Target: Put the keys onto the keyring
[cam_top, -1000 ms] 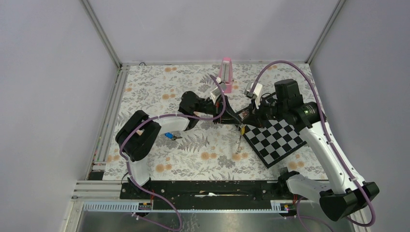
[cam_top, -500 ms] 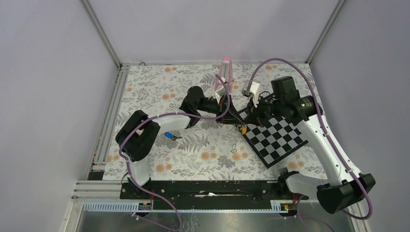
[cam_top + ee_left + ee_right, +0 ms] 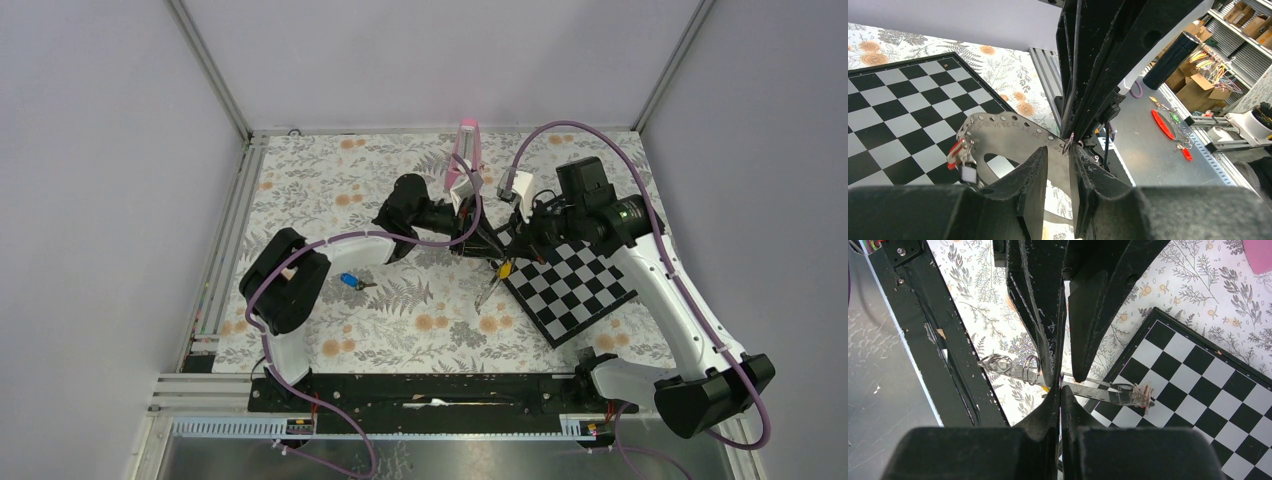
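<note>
Floral cloth (image 3: 330, 200) covers the table inside plain grey walls, with a checkerboard (image 3: 575, 285) on the right and a pink block (image 3: 467, 145) at the far edge. Compared with a second ago, the left gripper (image 3: 1058, 152) has gone from clenched to slightly parted, while the right gripper (image 3: 1059, 390) has closed fully. Both arms have edged a little farther from their bases, and the hanging strap now slants down and to the left instead of dropping nearly straight.

The keyring (image 3: 998, 127) is off the table at the point where the two grippers meet. The right gripper's fingertips are pinched shut on it. In the right wrist view the strap runs crosswise past those tips, wire rings to one side and the small red piece (image 3: 1148, 390) to the other. A silver ring (image 3: 1068, 145) sits right at the left gripper's tips, and the strap shows through the gap between its fingers. The yellow key (image 3: 505, 268) hangs just below the meeting point. The blue key (image 3: 350, 281) lies on the cloth well apart, beside the left arm's elbow.

Each arm reaches forward and bends inward, and the fingers meet tip to tip above the checkerboard's far-left corner
</note>
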Controlling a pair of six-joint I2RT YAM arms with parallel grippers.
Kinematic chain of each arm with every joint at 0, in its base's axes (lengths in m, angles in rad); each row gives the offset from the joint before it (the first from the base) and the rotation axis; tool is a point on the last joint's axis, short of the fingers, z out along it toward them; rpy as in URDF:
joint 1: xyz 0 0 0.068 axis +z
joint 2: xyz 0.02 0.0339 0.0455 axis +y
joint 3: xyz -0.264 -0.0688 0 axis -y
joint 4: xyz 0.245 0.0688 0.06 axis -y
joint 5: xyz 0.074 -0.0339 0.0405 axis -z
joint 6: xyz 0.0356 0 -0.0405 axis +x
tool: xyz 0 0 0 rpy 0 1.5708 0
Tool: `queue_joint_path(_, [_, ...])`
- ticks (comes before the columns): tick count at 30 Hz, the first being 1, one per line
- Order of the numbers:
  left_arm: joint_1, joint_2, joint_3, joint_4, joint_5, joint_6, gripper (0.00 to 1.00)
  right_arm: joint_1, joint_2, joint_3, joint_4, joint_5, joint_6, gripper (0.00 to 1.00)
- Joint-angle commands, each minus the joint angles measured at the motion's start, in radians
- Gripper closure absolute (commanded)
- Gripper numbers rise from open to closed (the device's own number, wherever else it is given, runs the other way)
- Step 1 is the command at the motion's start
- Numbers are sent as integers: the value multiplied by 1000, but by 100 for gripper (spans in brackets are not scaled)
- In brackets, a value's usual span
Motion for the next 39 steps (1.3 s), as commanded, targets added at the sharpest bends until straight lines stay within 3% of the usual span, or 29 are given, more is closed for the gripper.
queue_joint_path(1, [-4, -31, 37, 60, -9, -9, 74, 16, -8, 10, 13, -40, 7, 100])
queue_joint_path(3, [-4, -30, 35, 73, -7, -21, 77, 16, -15, -3, 29, -46, 16, 100])
queue_joint_path(7, [-5, -27, 39, 89, -2, -42, 100, 16, -24, -25, 52, -55, 24, 100])
queue_joint_path(9, [-5, -31, 31, 109, -2, -55, 100, 16, -29, -33, 62, -52, 29, 99])
queue_joint_path(18, [23, -79, -15, 178, -62, -139, 100, -16, -142, -125, 201, -15, 67, 61])
queue_joint_path(23, [31, -101, -39, 212, -81, -181, 100, -54, -196, -196, 282, -74, 89, 49])
queue_joint_path(39, [45, -139, -103, 343, -84, -299, 100, -82, -204, -292, 389, -244, 77, 46])
